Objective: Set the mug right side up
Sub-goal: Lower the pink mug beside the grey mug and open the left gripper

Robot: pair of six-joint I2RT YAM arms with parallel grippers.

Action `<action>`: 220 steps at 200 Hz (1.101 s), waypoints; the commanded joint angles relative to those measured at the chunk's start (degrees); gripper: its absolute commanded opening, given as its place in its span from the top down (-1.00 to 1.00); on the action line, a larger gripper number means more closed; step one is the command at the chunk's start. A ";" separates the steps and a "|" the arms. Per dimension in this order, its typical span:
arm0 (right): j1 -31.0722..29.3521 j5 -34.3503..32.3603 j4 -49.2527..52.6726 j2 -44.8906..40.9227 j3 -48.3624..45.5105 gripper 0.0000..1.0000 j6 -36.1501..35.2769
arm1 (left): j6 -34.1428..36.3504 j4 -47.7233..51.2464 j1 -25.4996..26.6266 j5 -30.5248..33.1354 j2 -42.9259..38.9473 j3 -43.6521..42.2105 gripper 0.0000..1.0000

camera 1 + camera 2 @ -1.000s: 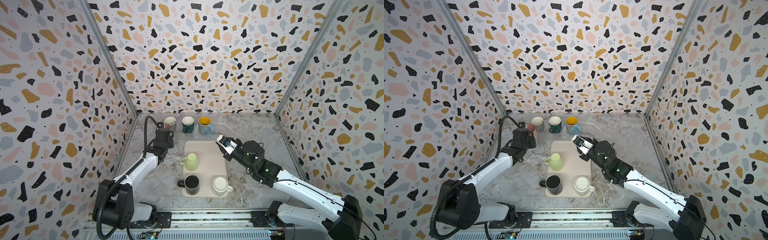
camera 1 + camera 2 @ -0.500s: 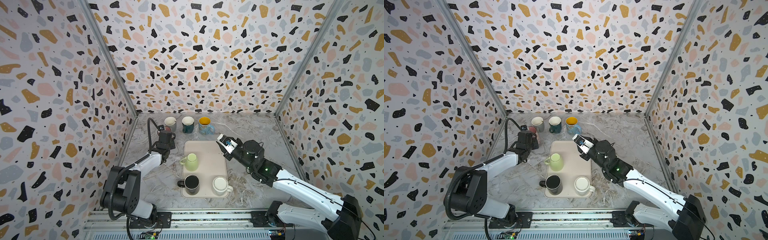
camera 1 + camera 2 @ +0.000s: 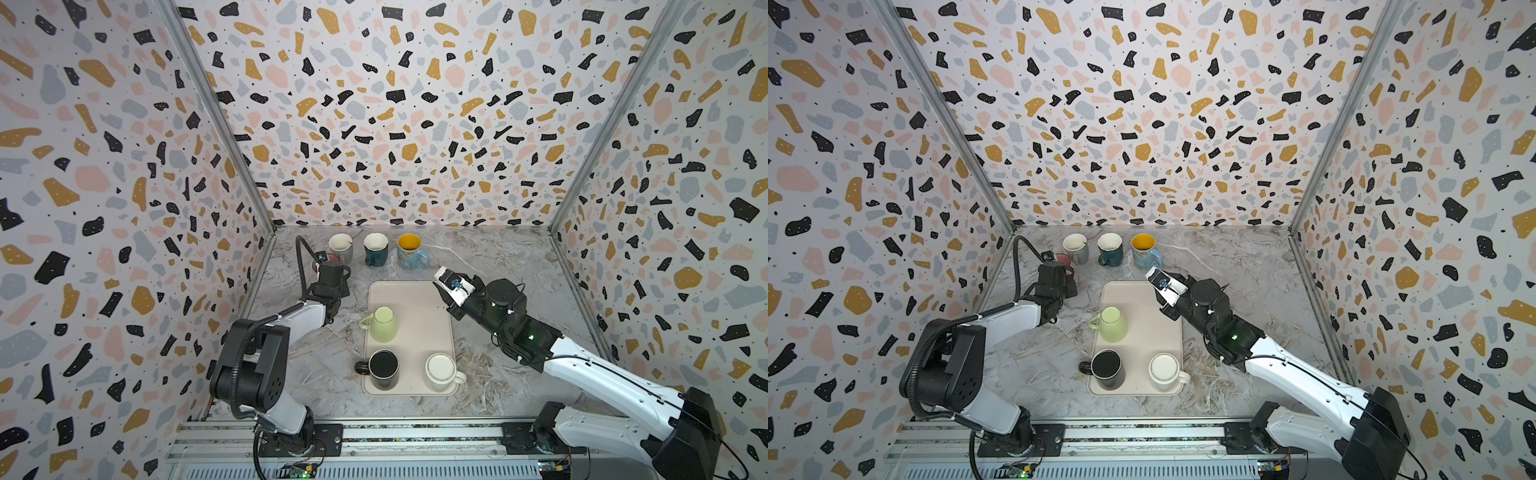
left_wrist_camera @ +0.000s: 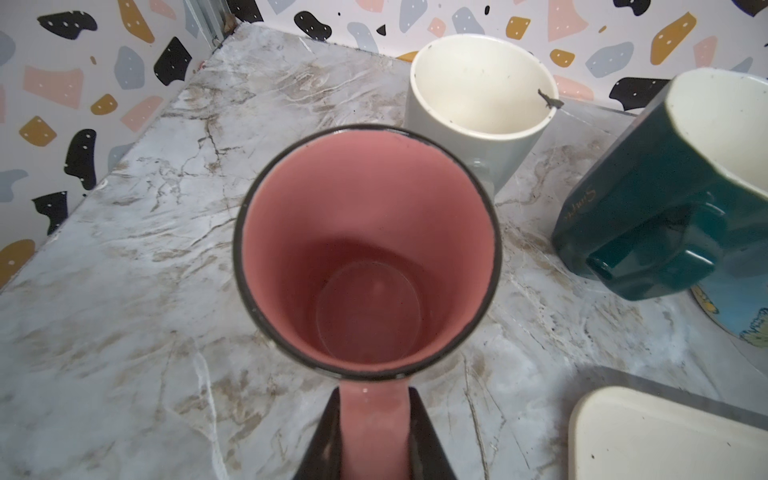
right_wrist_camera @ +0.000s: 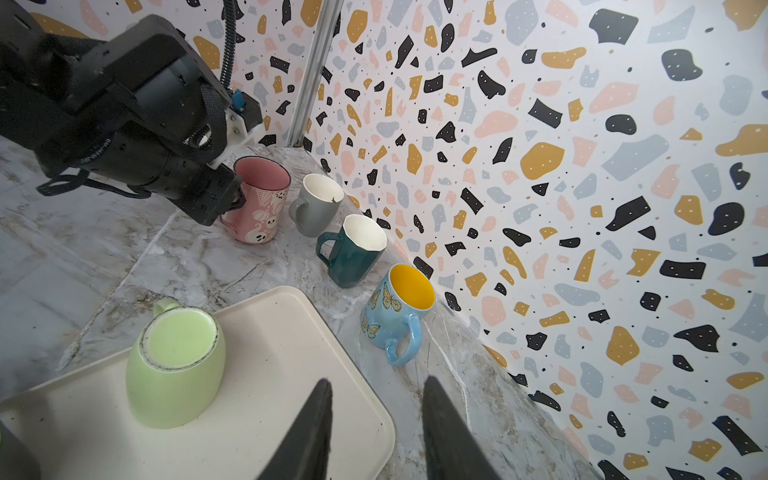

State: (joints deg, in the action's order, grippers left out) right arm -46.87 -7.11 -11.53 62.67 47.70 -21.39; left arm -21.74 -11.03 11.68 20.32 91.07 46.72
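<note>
1. Two black fingers (image 4: pixel 424 440) of my left pincer (image 4: pixel 372 399) are pinched narrow on the handle (image 4: pixel 370 419) of the pink mug (image 4: pixel 370 249). The grip looks square, with the handle dead centre between them.
2. Straight ahead of the pincer the mug stands mouth up, and I can see right down to its bottom. I judge the turning done, so setting it down is the job now.
3. Under the mug is the marble table (image 4: pixel 124 291). In the right wrist view the base looks to be on the marble or just off it, and I cannot tell which. I'd ease down level until it sits, then part the fingers slowly with no twist.
4. Just beyond the pink mug sits the grey mug (image 4: pixel 478 83), close but apart, and the teal mug (image 4: pixel 644 199) is further off to the same side. I'd back the pincer straight out along the handle, away from both.
5. Well off to the side, my right pincer (image 5: pixel 376 380) hangs over a corner of the tray (image 5: pixel 270 340), fingers partly apart and holding nothing. Ahead of it the green mug (image 5: pixel 174 361) sits bottom up on the tray. I'd leave that pincer parked until the left one is clear.
</note>
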 commanded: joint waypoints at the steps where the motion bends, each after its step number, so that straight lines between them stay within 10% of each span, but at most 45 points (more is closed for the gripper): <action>1: 0.25 -0.15 -0.33 -0.01 0.12 0.24 1.16 | -0.39 -7.35 -0.52 2.62 0.64 2.79 1.00; 107: 0.91 -0.59 -0.12 0.07 -0.50 0.24 2.31 | -2.39 -6.84 -1.22 1.57 4.91 5.22 1.00; 220: 1.08 -0.02 -0.62 -0.09 -1.12 0.24 2.84 | -2.87 -6.26 -1.27 0.77 1.01 3.38 -0.05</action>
State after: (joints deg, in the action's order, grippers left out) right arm -46.02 -7.14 -11.55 63.09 46.85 -19.40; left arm -24.25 -15.03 10.87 20.99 94.56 49.76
